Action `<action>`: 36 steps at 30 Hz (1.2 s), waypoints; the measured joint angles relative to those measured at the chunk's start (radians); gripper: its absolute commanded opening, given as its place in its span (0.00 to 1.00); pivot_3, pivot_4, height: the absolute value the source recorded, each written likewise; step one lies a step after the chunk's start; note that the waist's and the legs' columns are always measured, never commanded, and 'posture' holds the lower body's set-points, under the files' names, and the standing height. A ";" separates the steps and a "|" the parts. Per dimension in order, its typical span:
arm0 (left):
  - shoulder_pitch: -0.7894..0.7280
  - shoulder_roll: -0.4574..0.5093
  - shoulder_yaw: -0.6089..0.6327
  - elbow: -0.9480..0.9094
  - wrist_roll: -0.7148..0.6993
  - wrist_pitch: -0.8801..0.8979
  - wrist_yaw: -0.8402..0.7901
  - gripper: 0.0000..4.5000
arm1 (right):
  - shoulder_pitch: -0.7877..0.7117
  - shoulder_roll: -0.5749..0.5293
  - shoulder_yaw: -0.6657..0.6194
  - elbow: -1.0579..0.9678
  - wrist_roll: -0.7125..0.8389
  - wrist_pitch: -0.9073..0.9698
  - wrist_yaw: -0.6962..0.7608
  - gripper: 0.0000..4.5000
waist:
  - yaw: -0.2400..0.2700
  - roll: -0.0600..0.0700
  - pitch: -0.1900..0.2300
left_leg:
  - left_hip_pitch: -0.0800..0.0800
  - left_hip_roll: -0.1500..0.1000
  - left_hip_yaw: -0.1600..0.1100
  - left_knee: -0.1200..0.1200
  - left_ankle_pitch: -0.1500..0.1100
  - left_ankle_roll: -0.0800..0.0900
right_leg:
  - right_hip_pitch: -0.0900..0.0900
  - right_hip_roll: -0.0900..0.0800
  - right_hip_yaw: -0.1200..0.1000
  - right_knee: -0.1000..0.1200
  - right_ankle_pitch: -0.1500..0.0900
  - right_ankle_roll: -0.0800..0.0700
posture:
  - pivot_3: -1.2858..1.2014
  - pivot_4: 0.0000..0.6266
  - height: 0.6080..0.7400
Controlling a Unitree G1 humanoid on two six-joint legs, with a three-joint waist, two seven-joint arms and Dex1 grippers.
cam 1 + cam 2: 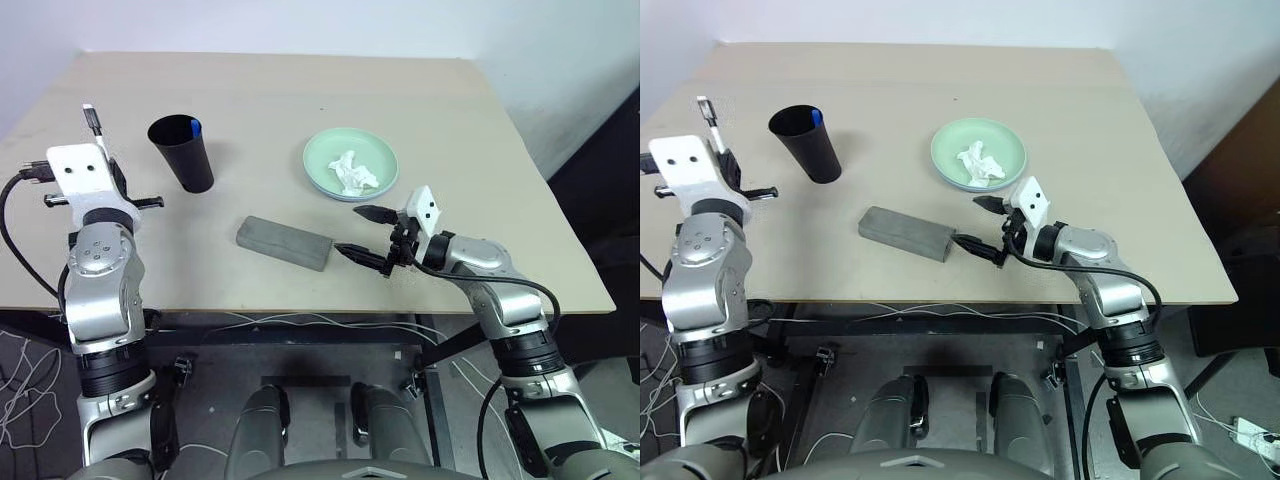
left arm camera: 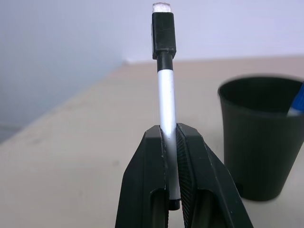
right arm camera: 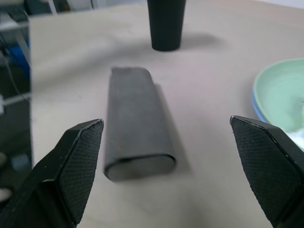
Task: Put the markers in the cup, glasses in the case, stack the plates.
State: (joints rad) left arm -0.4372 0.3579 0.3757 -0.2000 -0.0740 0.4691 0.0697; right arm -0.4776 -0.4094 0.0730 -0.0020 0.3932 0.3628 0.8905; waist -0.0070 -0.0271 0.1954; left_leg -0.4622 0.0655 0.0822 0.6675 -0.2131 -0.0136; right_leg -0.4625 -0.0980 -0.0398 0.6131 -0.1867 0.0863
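Marker (image 2: 166,95) slim, black-capped, pinched by left pincer (image 2: 172,137) | right pincer (image 3: 166,137) spread | case (image 3: 135,123) matte grey

Robot arms: silver-grey metal segments with black joint bands. White drilled plate behind each claw, left gripper (image 1: 93,122) and right gripper (image 1: 364,233). Fingers black, ribbed pads (image 3: 83,168). Black cables trail behind.

light: even, bright, soft | shadows: faint beside cup (image 1: 182,152) | blur: near case (image 3: 135,128) end soft in R wrist view
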 measured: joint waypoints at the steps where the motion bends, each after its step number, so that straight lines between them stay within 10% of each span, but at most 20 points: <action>1: 0.000 0.001 0.000 0.000 -0.001 -0.024 -0.004 0.01 | -0.003 0.000 -0.007 -0.003 0.006 0.001 -0.001 1.00 | -0.001 0.000 0.000 | 0.000 0.000 0.000 0.000 0.000 0.000 | 0.000 0.000 0.000 0.000 0.000 0.000 | 0.52 0.24 0.63; 13: -0.164 0.058 -0.009 0.185 -0.057 -0.250 -0.156 0.01 | -0.025 0.007 -0.034 -0.037 0.043 0.004 -0.015 1.00 | -0.002 0.000 0.000 | 0.000 0.000 0.000 0.000 0.002 0.003 | 0.000 0.001 -0.001 0.000 0.000 0.000 | 0.52 0.24 0.63; 36: -0.521 0.162 -0.110 1.196 -0.014 -0.836 -0.357 0.01 | -0.034 0.001 -0.045 -0.041 0.033 0.001 -0.062 1.00 | -0.003 0.000 0.000 | 0.000 0.000 0.000 0.000 0.002 0.002 | 0.000 0.001 -0.001 0.001 0.001 0.002 | 0.52 0.24 0.63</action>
State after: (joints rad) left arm -0.9586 0.5200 0.2658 0.9956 -0.0875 -0.3669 -0.2878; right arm -0.5120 -0.4081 0.0277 -0.0434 0.4259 0.3636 0.8285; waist -0.0102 -0.0270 0.1955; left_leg -0.4621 0.0656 0.0826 0.6674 -0.2106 -0.0112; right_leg -0.4625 -0.0974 -0.0408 0.6138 -0.1862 0.0879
